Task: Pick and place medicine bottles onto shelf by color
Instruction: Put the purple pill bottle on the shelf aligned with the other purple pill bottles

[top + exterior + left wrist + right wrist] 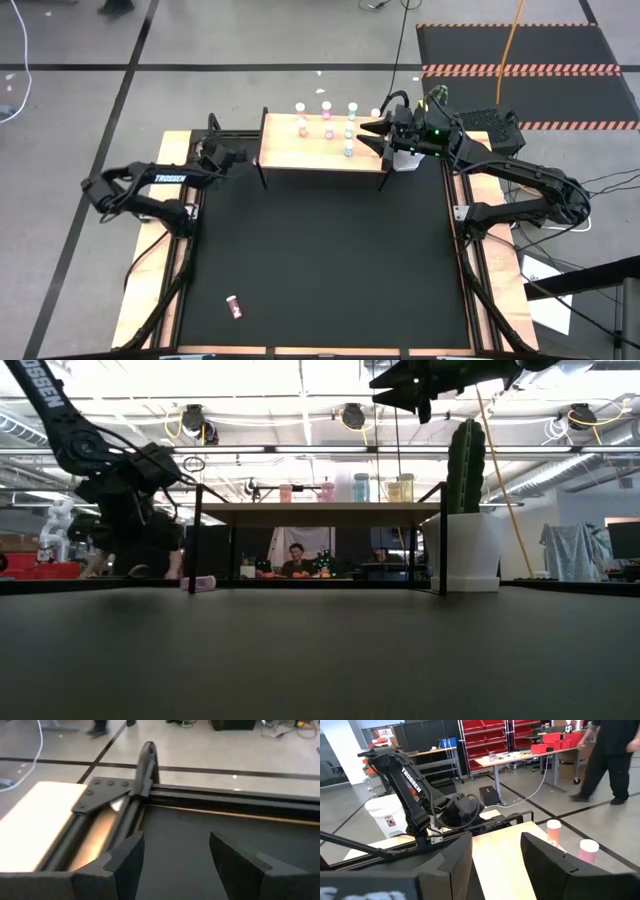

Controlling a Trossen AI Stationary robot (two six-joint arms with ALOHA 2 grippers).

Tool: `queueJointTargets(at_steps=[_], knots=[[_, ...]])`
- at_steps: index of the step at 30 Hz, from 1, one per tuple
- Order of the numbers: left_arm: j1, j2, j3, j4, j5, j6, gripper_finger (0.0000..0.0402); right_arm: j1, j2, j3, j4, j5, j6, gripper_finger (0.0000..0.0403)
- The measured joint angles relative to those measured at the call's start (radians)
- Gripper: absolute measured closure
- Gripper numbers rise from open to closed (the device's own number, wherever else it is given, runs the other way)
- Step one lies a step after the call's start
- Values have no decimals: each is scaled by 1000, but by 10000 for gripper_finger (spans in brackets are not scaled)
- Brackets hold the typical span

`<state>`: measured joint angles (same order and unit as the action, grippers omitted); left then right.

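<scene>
One pink bottle (233, 308) left lying on the tabletop (320, 260)

Sorted by colour on shelf (300, 155); right hand (372, 129) parted, empty, above shelf's end; left hand (243, 155) parted, empty, waiting beside shelf.

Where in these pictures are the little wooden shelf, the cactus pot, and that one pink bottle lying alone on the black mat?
shelf (300, 153): high view, bare wood of its top.
cactus pot (462, 552): low view, white pot wall.
lone pink bottle (234, 307): high view, middle of its body.
</scene>
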<state>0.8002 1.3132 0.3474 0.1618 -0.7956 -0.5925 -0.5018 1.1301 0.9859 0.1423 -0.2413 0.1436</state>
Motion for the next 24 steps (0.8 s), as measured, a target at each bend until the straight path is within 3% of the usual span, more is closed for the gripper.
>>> queueJointTargets(at_steps=[8,18,24], knots=[[-30,92,40,23,24,-48,176,0,-4,0,-5,-19,3,239],[-78,250,132,29,45,-42,176,0,-4,0,-11,-51,6,238],[-100,282,152,79,87,7,176,0,-4,0,-56,-53,3,238]])
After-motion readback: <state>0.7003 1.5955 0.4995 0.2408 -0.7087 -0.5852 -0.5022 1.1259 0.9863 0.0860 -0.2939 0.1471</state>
